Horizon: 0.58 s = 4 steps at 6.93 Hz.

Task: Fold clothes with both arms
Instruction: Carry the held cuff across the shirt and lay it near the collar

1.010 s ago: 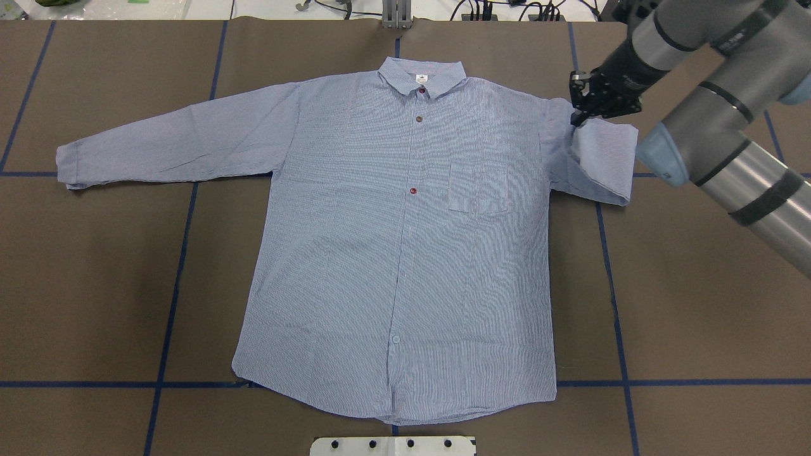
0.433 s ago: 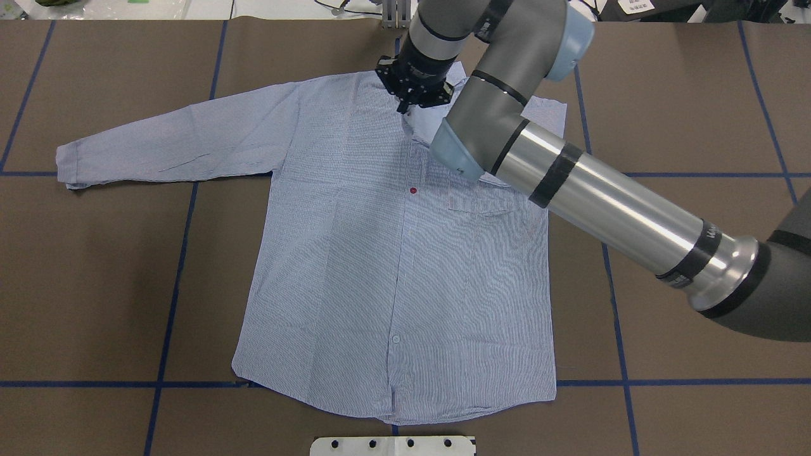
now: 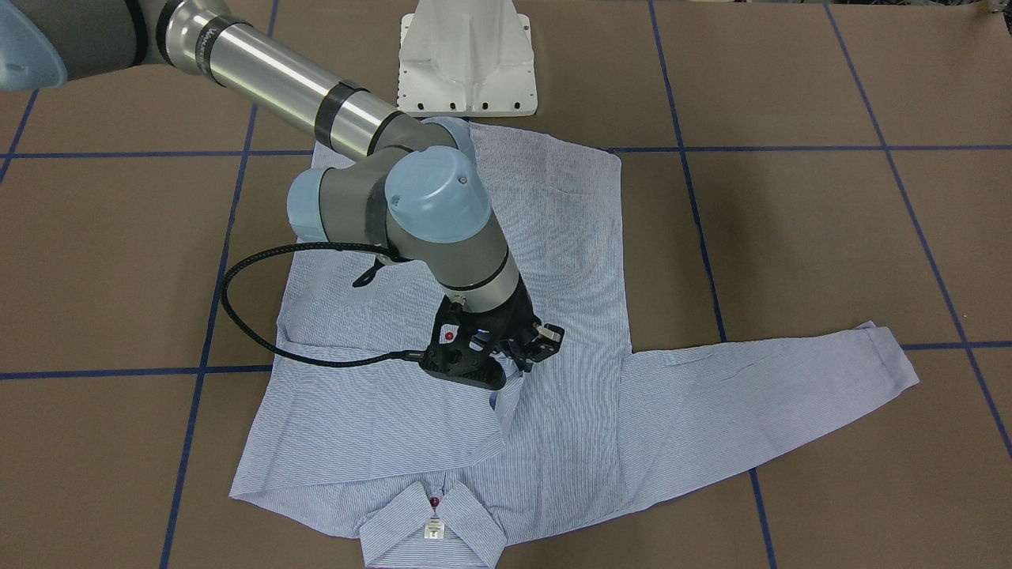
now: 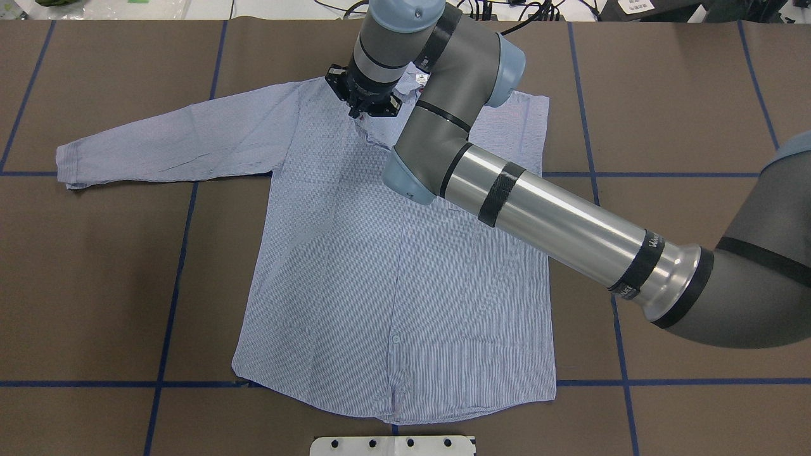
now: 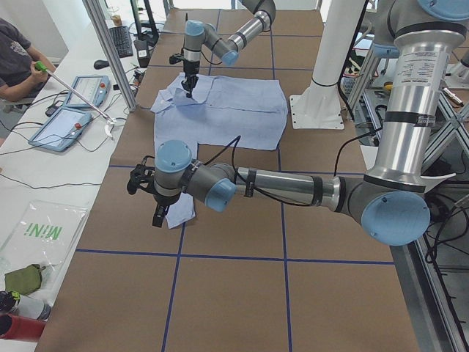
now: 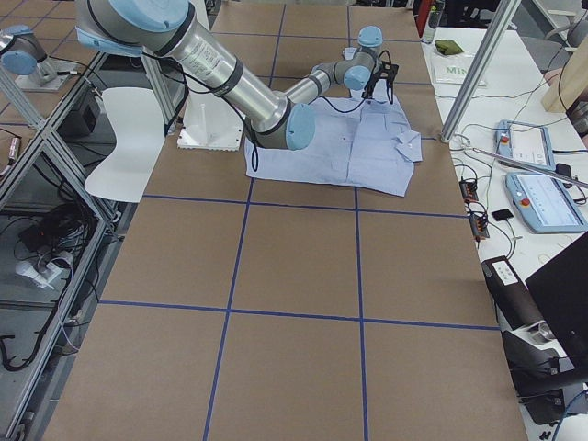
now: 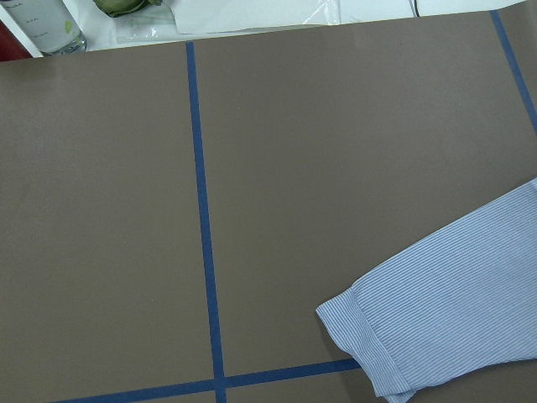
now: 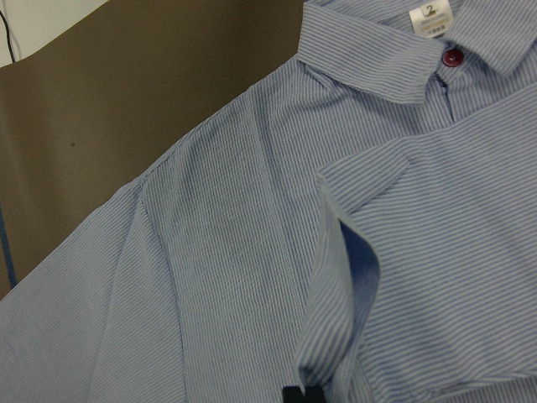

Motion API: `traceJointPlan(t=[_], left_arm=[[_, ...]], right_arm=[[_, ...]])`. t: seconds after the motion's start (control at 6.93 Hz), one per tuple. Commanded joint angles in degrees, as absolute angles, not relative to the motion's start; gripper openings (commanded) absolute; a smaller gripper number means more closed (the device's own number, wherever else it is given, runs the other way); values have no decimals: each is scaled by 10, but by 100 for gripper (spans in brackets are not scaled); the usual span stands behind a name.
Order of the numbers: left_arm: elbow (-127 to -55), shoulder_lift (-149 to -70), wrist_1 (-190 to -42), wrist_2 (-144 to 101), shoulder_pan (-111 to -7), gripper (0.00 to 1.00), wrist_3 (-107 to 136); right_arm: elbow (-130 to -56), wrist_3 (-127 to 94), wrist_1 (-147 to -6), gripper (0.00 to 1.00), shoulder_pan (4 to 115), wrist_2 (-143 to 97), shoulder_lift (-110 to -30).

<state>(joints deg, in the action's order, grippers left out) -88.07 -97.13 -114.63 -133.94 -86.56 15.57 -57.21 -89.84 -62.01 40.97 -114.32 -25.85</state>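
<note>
The light blue striped shirt [image 4: 393, 285] lies face up on the brown table, collar [image 3: 431, 529] at the far side. My right arm reaches across it. My right gripper [image 4: 362, 109] is shut on the cuff [image 8: 344, 277] of the shirt's left sleeve, which is folded over the chest [image 3: 379, 427]. The gripper hangs just left of the collar, low over the cloth. The right sleeve [image 4: 158, 142] lies stretched out flat. My left gripper [image 5: 155, 214] shows only in the exterior left view, above the right cuff [image 7: 394, 344]; I cannot tell whether it is open or shut.
The white pedestal base [image 3: 466, 59] stands at the robot-side table edge. Blue tape lines [image 4: 171, 304] cross the brown table. An operators' bench with tablets [image 5: 69, 121] runs along the far side; a person [image 5: 15, 59] sits there. A bottle [image 7: 46, 25] stands beyond the table edge.
My right gripper carried the left sleeve cuff from the shirt's left side toward my left across the chest, past the collar. The sleeve now covers the pocket. The right sleeve has not moved.
</note>
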Motion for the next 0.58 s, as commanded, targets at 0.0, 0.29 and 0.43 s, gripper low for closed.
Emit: traceJointPlan(t=[0.0, 0.29, 0.43], left_arm=[[-869, -972, -1162, -1339, -864, 99, 157], [-867, -972, -1163, -1341, -863, 100, 157], [-860, -972, -1163, -1340, -861, 100, 157]], right_arm=[[-557, -905, -613, 0, 399, -1125, -248], [-554, -922, -613, 100, 369, -1075, -234], [-536, -936, -612, 100, 359, -1073, -217]])
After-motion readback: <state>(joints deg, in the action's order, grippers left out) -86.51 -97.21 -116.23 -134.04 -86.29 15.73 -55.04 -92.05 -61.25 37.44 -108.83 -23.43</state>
